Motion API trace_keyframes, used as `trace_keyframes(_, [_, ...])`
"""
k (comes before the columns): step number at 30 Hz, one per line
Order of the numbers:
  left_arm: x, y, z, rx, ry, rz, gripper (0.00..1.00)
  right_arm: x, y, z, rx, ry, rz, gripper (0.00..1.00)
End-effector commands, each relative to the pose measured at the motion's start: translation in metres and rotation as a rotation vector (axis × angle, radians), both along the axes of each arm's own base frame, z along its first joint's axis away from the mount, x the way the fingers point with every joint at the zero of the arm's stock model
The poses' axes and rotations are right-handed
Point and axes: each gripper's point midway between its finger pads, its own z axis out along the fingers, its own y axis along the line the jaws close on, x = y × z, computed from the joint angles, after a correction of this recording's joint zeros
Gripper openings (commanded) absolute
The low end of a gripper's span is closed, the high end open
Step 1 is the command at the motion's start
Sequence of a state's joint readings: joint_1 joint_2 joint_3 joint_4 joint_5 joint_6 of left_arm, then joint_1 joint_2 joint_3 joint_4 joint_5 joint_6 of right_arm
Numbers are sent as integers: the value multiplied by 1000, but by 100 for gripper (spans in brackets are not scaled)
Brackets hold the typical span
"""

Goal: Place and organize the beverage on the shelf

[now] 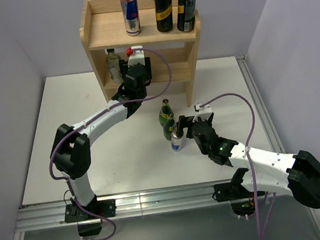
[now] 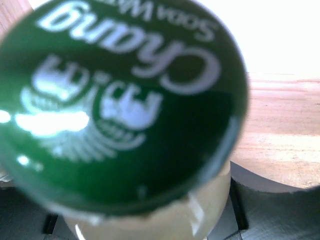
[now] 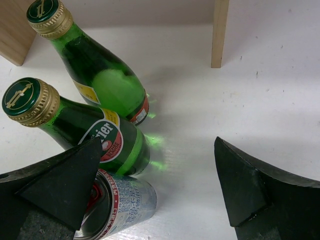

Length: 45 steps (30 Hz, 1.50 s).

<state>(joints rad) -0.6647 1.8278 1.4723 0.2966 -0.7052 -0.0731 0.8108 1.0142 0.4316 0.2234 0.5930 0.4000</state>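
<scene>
The light-wood shelf stands at the back. Its upper board holds a Red Bull can and two black-and-gold cans. My left gripper is at the lower tier, beside a clear bottle. In the left wrist view a green Chang soda-water cap fills the frame, with its pale neck between my fingers. My right gripper is open wide over the table, its left finger above a silver can. Two green Perrier bottles stand just beyond.
The two green bottles and the can cluster in front of the shelf's right side panel. That panel's foot shows in the right wrist view. A metal rail runs along the table's right edge.
</scene>
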Motion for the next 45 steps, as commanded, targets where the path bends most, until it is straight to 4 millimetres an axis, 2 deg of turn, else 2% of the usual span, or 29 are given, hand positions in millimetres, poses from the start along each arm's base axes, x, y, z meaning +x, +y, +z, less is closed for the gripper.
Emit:
trace_keyframes(1, [7, 32, 63, -173, -178, 99, 66, 1, 1, 0, -6, 9, 1, 100])
trace_keyframes(2, [7, 32, 64, -175, -178, 101, 74, 1, 1, 0, -6, 9, 1, 100])
trace_keyframes(5, [8, 32, 62, -175, -175, 97, 83, 1, 1, 0, -7, 10, 1, 100])
trace_keyframes(8, [6, 32, 63, -176, -175, 94, 87, 1, 1, 0, -6, 9, 1, 100])
trace_keyframes(29, [-4, 34, 54, -192, -142, 71, 87, 1, 1, 1, -6, 8, 2, 100])
trace_keyframes(45, [-24, 11, 40, -163, -100, 4, 88, 0, -1, 5, 5, -2, 0, 100])
